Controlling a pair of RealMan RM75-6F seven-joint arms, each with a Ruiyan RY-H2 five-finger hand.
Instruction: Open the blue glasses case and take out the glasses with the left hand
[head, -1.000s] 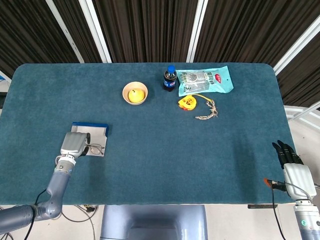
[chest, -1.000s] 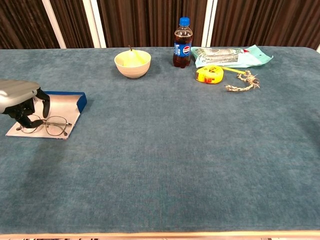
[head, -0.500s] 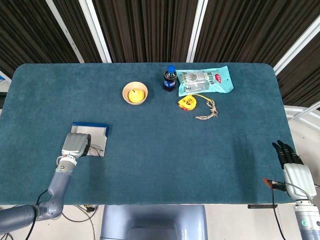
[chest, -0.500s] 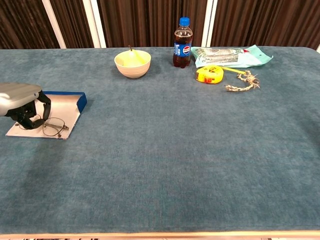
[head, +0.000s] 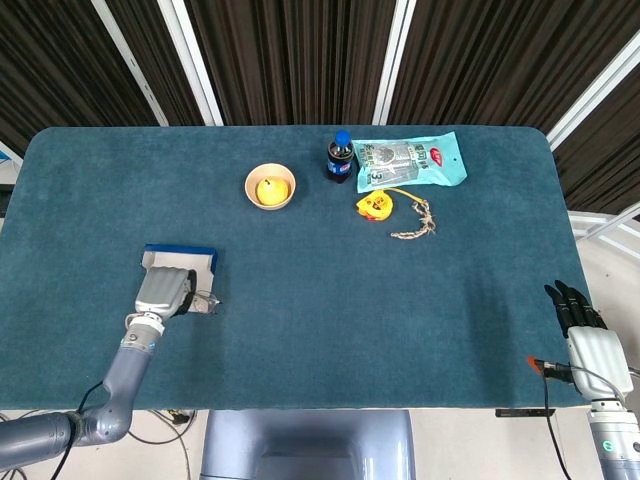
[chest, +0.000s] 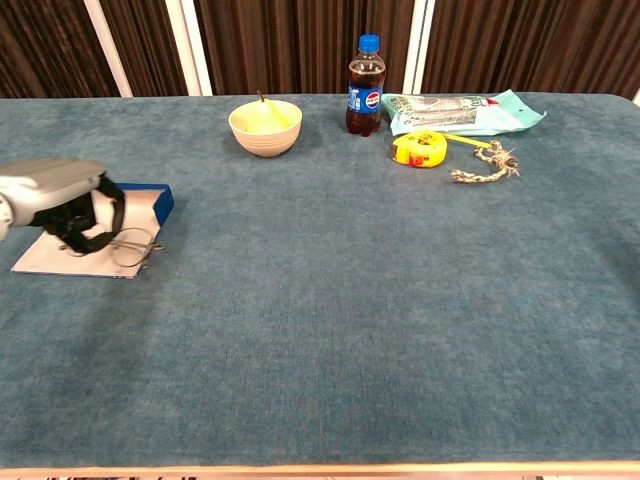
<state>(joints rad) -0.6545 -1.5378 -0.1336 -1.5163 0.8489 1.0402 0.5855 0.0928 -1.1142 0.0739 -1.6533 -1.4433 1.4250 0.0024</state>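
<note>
Dark slatted curtains with pale uprights back a teal worktop (head: 330, 300). From the head view, the blue case (head: 180, 262) lies open near the left edge, its pale lining up and its blue lid edge on the far side. The left robot hand (head: 166, 290) sits over the case's near half, back upward, forearm running down and left off the worktop edge. The glasses (head: 205, 301) peek out as thin wire at the case's right near corner, just beside the hand. The right robot hand (head: 577, 307) hangs off the near right corner, well apart from everything, fingers straight and together, holding nothing. A bowl (head: 270, 186), bottle (head: 340, 157), packet (head: 410, 161), tape measure (head: 375, 205) and bit of cord (head: 414, 222) lie far up the worktop.

From the chest view, the left robot hand (chest: 70, 205) has its fingers curled down around the near temple side of the glasses (chest: 135, 247), which are being carried over the case lining (chest: 70, 258) with a lens overhanging its right edge. The hold looks like a loose hook on thin wire; whether it is firm I cannot tell.

Risks, as I judge them: the frame could slip from so slight a hold on lifting, a lens rim could catch on the case edge and drag the light case along, or squeezing harder could bend the wire
</note>
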